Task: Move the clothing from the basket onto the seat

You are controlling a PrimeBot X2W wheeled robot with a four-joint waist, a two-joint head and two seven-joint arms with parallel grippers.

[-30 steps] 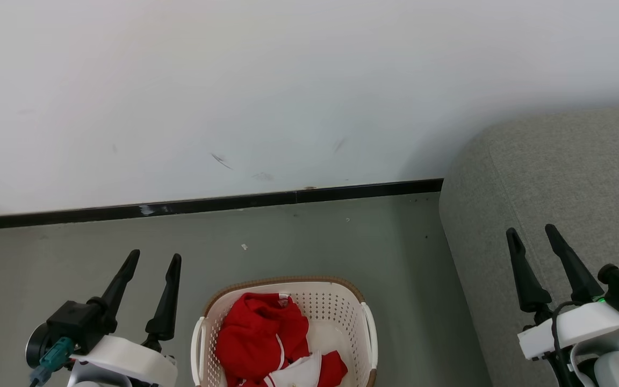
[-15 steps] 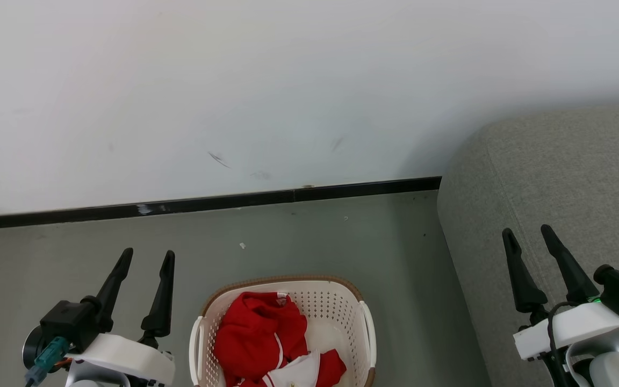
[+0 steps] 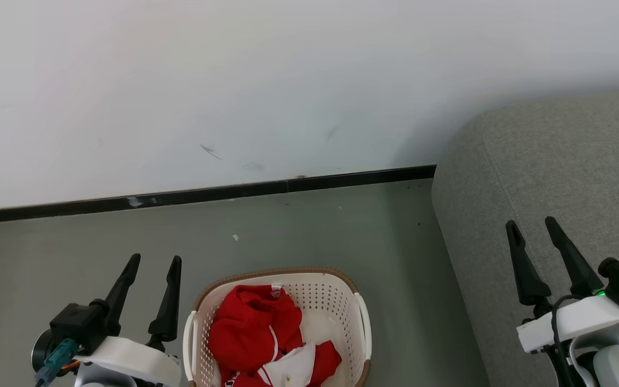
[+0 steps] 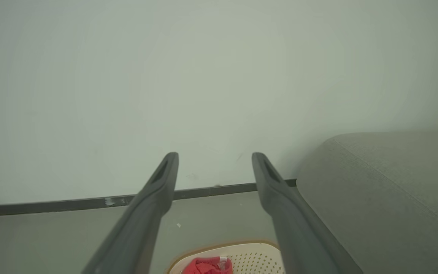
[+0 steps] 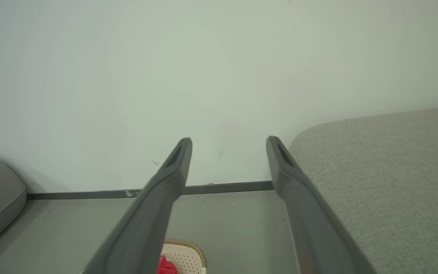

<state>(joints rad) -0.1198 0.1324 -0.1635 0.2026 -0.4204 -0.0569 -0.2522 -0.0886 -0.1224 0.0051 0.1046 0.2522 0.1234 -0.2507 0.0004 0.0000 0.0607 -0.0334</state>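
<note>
Red clothing (image 3: 256, 333) lies heaped in the basket (image 3: 282, 273), just right of the left gripper (image 3: 156, 259) and below its fingertips. Only the head camera has dipped slightly, so nothing is lifted yet. Both grippers stand wide and empty, the right gripper (image 3: 531, 222) over the seat (image 3: 556, 161). Floor (image 3: 315, 231) and black skirting (image 3: 288, 187) lie beyond; a reach in likely has to clear the basket's rim.

The basket (image 3: 323, 298) is smooth cream plastic with a brown woven-look rim. Inside it, the clothing (image 3: 245, 333) is soft matt red cloth with white trim. Right of the basket, the seat (image 3: 546, 161) is coarse grey woven fabric. The floor (image 3: 315, 231) under the basket is smooth and matt.
</note>
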